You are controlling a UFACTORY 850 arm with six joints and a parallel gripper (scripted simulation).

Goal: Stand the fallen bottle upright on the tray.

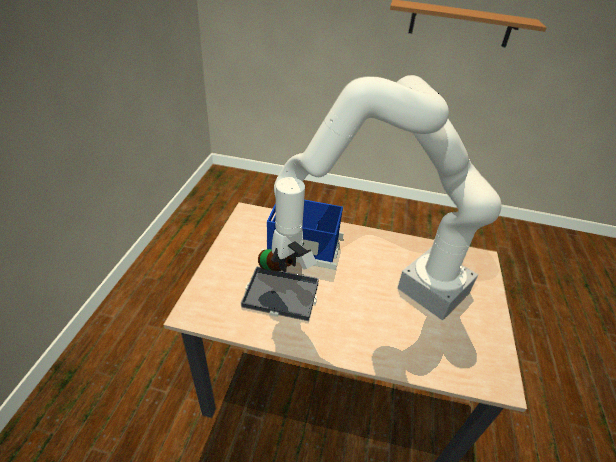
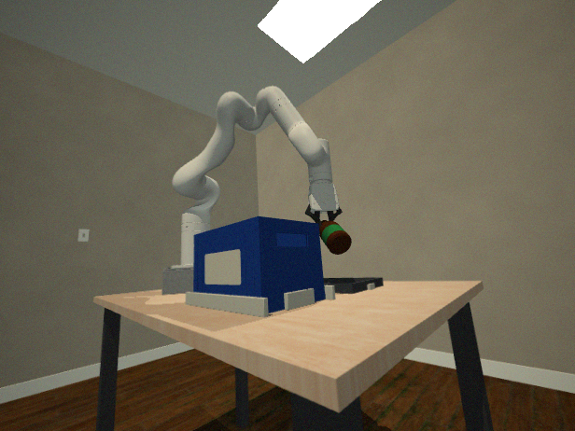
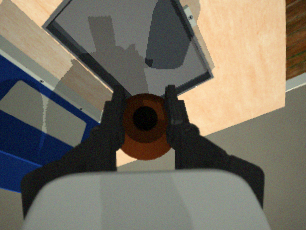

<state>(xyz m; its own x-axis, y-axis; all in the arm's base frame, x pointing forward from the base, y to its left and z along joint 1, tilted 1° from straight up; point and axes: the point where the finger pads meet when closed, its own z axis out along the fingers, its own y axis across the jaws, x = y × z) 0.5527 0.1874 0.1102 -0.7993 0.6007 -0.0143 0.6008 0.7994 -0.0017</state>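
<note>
My gripper (image 1: pixel 286 260) (image 2: pixel 328 218) (image 3: pixel 145 98) is shut on the brown bottle (image 1: pixel 265 259) (image 2: pixel 332 232) (image 3: pixel 145 146) with a green band. The bottle hangs tilted in the air, its base lower and pointing away from the fingers; its dark mouth faces the wrist camera. In the top view it appears near the back edge of the dark tray (image 1: pixel 296 281) (image 2: pixel 351 285) (image 3: pixel 130 27). The tray lies level on the table, with nothing standing on it. The blue crate (image 1: pixel 326 241) (image 2: pixel 290 261) (image 3: pixel 15 75) stands upright and level behind the gripper in the top view.
Pale low blocks (image 2: pixel 229 303) (image 1: pixel 327 265) stand around the crate's foot, and small pale stops (image 1: pixel 274 313) (image 3: pixel 190 17) sit at the tray's edges. The crate's tall wall is close beside the gripper. The robot base (image 1: pixel 434 295) stands at the other side of the table.
</note>
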